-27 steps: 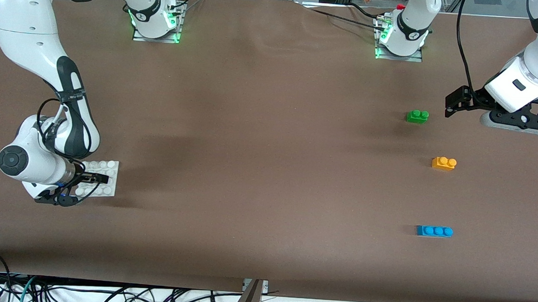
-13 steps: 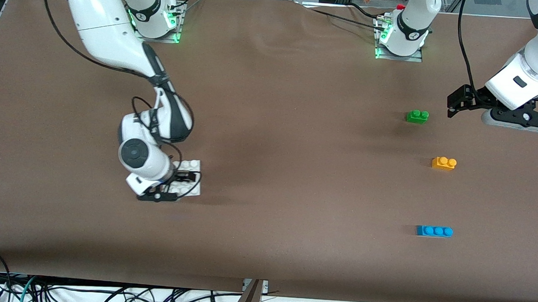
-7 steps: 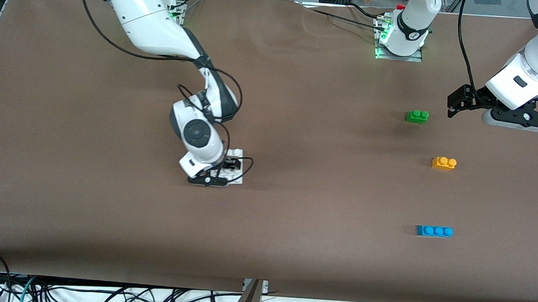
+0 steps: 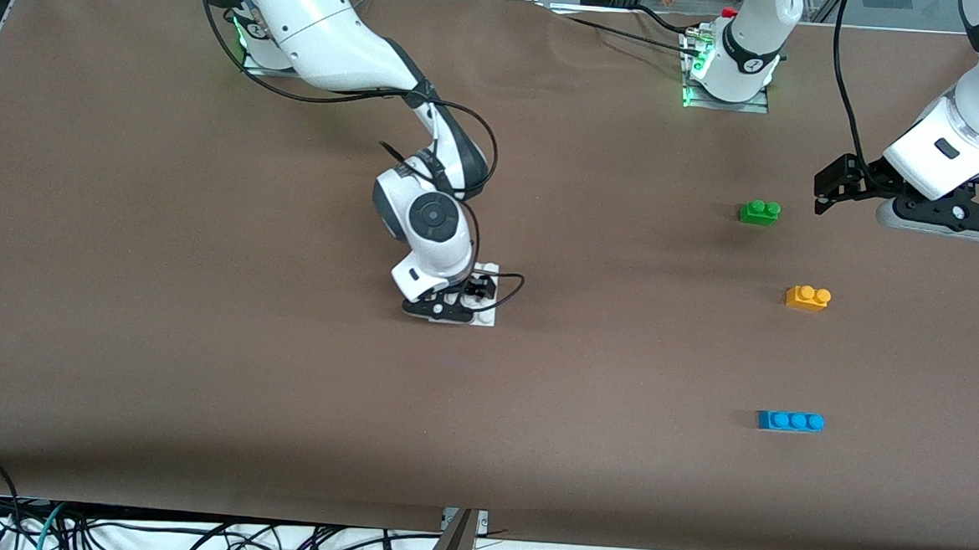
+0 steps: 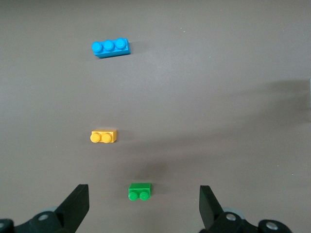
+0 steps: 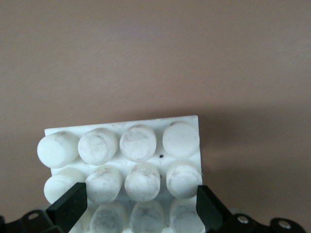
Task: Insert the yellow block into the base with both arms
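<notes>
At frame centre, the right gripper [image 4: 465, 297] is open over the base [image 4: 486, 313]. Upper right, the left gripper [image 4: 829, 189] waits, fingers spread, above the yellow block [image 4: 807, 297].

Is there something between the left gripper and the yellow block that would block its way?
Nothing visible does. The left gripper is open above the green brick; the yellow block lies apart on bare table.

I saw the base [image 6: 141, 145] as scuffed, matt white plastic, the yellow block [image 4: 807, 297] as smooth plastic with a slight sheen, and the table [image 4: 199, 377] covered in matt brown cloth-like sheeting.
</notes>
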